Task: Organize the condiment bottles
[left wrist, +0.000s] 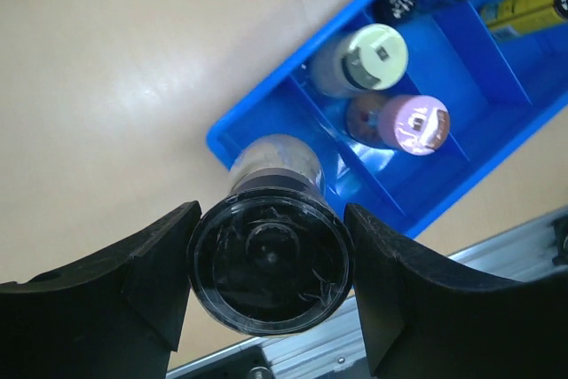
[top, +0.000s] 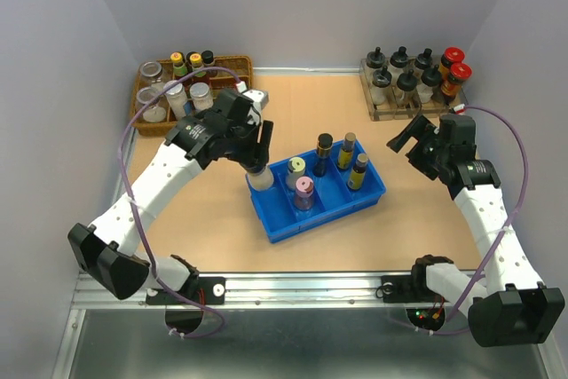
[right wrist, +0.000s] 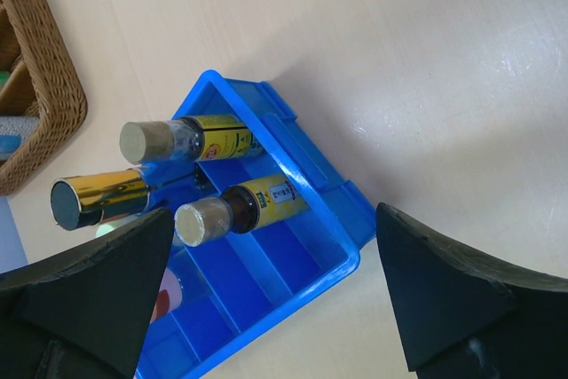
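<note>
My left gripper is shut on a squat jar with a dark grey lid. It holds the jar upright at the left end of the blue tray; I cannot tell whether the jar rests in it. In the tray stand three slim amber bottles, a pale-green-lidded jar and a pink-lidded jar. The two jars also show in the left wrist view: the pale green lid and the pink lid. My right gripper is open and empty, right of the tray, with an amber bottle in its view.
A wicker basket with several jars and bottles stands at the back left. A clear rack of black-knobbed cruets and red-capped jars stands at the back right.
</note>
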`<state>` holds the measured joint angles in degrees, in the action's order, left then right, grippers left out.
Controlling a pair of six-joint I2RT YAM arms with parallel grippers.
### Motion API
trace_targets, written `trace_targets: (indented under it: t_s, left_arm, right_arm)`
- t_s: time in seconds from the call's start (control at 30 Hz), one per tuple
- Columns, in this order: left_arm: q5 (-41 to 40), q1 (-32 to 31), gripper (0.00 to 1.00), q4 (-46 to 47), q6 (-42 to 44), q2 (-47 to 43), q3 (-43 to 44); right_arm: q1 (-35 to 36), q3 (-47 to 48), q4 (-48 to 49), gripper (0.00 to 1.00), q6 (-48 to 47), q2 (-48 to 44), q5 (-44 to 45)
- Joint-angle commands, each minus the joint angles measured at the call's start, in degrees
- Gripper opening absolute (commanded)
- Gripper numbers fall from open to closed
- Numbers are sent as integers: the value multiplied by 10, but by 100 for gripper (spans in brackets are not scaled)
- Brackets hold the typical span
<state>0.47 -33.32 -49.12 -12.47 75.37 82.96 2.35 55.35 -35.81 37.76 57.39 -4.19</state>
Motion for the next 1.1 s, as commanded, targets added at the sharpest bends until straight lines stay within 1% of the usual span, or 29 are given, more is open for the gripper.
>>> trace_targets:
  t_s: [0.0, 0.13, 0.17, 0.23, 0.53, 0.57, 0.83, 1.07]
  left_arm:
    - [19, -26, 0, 36, 26, 12, 12]
    - [0, -39, 0, 42, 29, 37, 2]
    - [-22, -40, 0, 43, 30, 37, 2]
    - [-35, -43, 0, 45, 32, 46, -9]
    - [-43, -62, 0, 72, 30, 74, -52]
    - [-45, -62, 0, 86, 29, 80, -65]
    - [-64, -71, 0, 130, 23, 99, -87]
    - [-66, -75, 0, 151, 21, 114, -89]
  right_arm:
    - [3, 0, 18, 100, -1, -8, 1]
    - [2, -1, 18, 100, 0, -17, 7]
    - [2, -2, 18, 100, 0, -17, 8]
    - [2, -2, 19, 100, 0, -19, 9]
    - [2, 5, 18, 100, -1, -7, 8]
    - [3, 7, 18, 100, -3, -5, 8]
    - [3, 3, 18, 100, -3, -3, 8]
    - [2, -3, 18, 100, -4, -9, 13]
